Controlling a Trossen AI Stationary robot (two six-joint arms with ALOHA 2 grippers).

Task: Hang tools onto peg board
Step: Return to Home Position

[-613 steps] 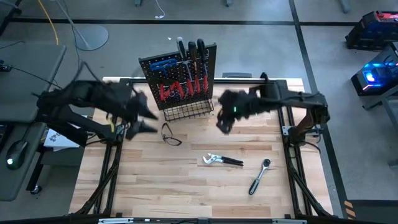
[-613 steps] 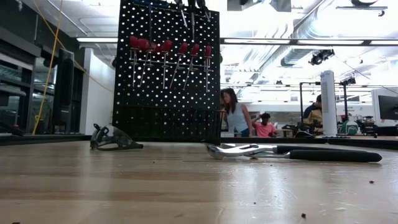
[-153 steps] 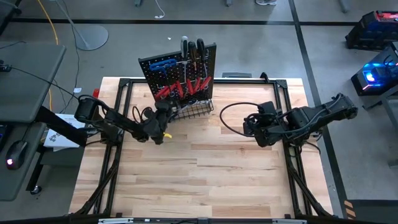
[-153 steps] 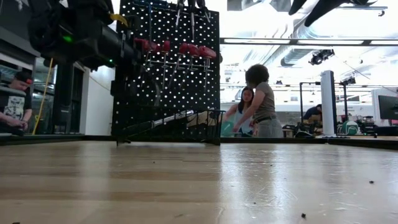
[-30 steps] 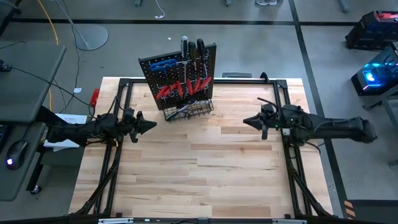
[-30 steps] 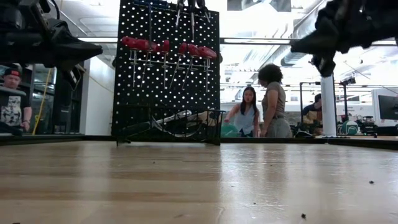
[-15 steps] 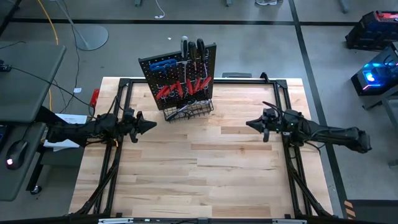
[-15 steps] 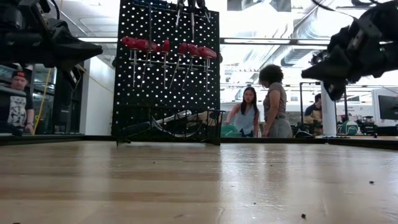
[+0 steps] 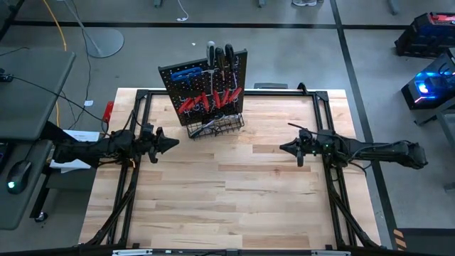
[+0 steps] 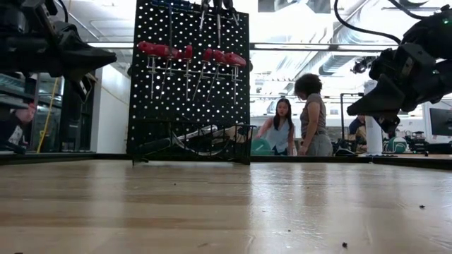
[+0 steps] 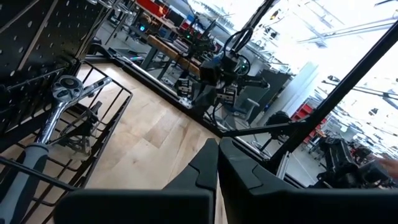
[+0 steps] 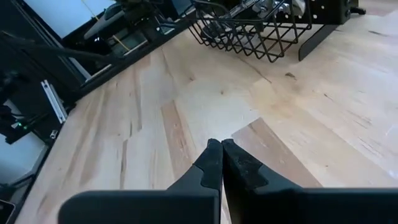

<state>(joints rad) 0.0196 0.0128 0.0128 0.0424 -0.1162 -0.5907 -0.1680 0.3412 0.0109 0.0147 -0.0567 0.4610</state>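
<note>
Wire basket (image 9: 217,128), foot of peg board (image 9: 186,84): 1 chrome ratchet (image 11: 64,88) inside, other contents unclear. Left gripper (image 9: 171,144), right gripper (image 9: 283,148): both pinched closed, empty, opposite table (image 9: 234,192) sides.

Bare wood stretched across the middle and whole near half of the table (image 9: 227,203), open to a pass from either side. The one obstacle standing on it was the peg board (image 9: 186,84), upright at the far edge, left of centre, its wire basket (image 9: 226,125) jutting toward the near side. The left gripper (image 9: 173,144), fingers pressed together, hung near the basket's left corner. The right gripper (image 9: 283,148), likewise closed, hung over the right side, well apart from the board.
</note>
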